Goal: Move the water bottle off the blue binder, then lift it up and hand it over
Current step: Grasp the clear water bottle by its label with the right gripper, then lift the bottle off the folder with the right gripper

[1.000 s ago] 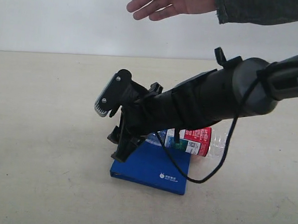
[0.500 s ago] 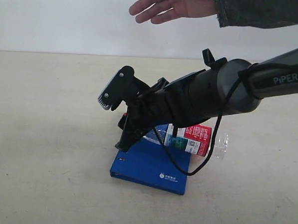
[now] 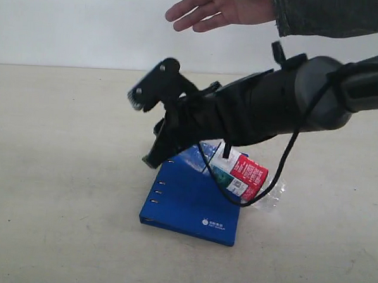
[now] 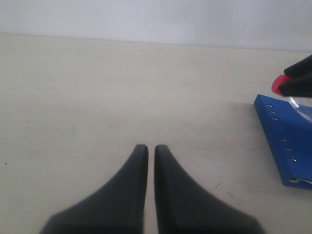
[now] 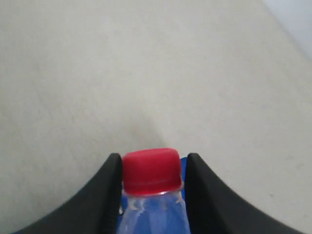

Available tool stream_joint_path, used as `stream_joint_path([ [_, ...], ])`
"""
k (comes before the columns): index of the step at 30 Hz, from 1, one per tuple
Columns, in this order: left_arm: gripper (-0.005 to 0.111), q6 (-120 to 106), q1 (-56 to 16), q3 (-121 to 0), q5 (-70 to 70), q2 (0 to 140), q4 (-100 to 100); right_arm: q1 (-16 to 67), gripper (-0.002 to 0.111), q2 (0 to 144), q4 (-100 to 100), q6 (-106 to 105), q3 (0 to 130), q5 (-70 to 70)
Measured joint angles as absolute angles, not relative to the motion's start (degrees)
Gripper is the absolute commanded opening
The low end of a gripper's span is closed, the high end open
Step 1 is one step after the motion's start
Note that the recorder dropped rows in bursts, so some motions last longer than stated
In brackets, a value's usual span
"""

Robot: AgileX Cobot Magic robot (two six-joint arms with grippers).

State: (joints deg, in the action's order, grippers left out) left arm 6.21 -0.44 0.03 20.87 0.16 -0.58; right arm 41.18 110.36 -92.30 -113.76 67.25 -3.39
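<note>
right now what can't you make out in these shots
- Bottle: in the exterior view the right arm hides its neck and cap. In the right wrist view the frame edge cuts off everything below the shoulder.
- Binder: in the exterior view the arm and bottle cover its far end. In the left wrist view the frame edge cuts it off.
- Logo on the binder: too small to read.
- Hand: the exterior view's upper edge cuts off its top.

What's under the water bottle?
The blue binder lies under the tilted water bottle; its clear base pokes past the binder, over the table. The robot arm hides what is beneath the neck.
</note>
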Motion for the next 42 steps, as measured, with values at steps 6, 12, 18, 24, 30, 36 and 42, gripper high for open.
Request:
stream_joint_path([
  [6,0.005,6.21,-0.44,0.03,20.87,0.16,-0.58,41.18,0.0,100.83,-94.04,-110.73,66.18,-8.48],
  [12,0.005,6.21,-0.44,0.03,20.87,0.16,-0.58,41.18,0.0,93.41,-94.93,-110.43,58.7,-11.32],
  [18,0.005,6.21,-0.44,0.03,20.87,0.16,-0.58,41.18,0.0,87.89,-95.1,-110.43,47.95,-21.52],
  [24,0.005,6.21,-0.44,0.03,20.87,0.16,-0.58,41.18,0.0,80.87,-95.59,-109.61,41.71,-22.98],
  [30,0.005,6.21,-0.44,0.03,20.87,0.16,-0.58,41.18,0.0,73.05,-95.58,-108.67,41.33,-22.74],
  [36,0.005,6.21,-0.44,0.03,20.87,0.16,-0.58,41.18,0.0,69.27,-95.11,-108.55,41.33,-26.38],
  [42,0.005,6.21,-0.44,0.03,20.87,0.16,-0.58,41.18,0.0,69.01,-98.28,-110.43,41.33,-30.2],
])
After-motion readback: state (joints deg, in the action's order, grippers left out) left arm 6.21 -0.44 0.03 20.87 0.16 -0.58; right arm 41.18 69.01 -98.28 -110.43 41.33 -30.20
